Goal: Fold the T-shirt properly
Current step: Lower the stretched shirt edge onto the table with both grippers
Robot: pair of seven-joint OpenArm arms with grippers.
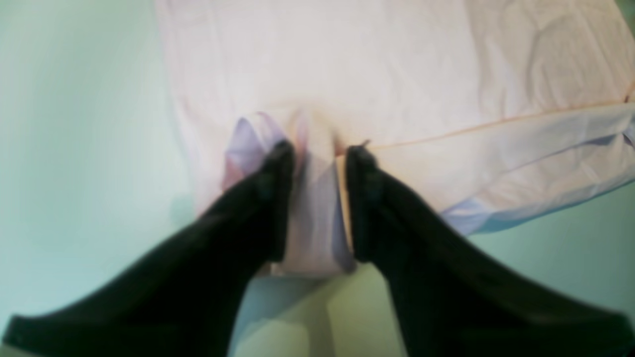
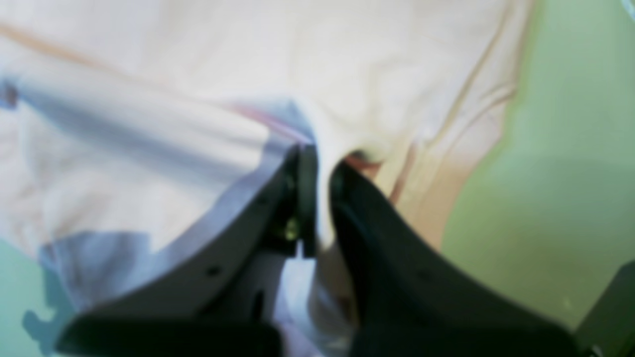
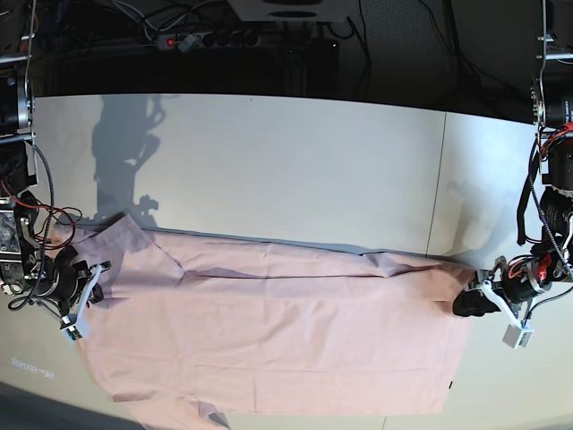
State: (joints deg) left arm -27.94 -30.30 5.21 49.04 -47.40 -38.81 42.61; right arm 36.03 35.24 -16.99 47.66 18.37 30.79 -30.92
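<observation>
One T-shirt lies lengthwise, sleeves toward right gripper.

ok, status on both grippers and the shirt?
Left gripper jaws parted, cloth fold between them. Right gripper shut on T-shirt. T-shirt flat on table, plain side up, one fold along its far edge. Nothing in the way.

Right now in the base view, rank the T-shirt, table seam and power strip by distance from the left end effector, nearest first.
1. T-shirt: its edge lies at the left end effector, view's right.
2. Table seam: just behind it.
3. Power strip: far back, upper left.
</observation>
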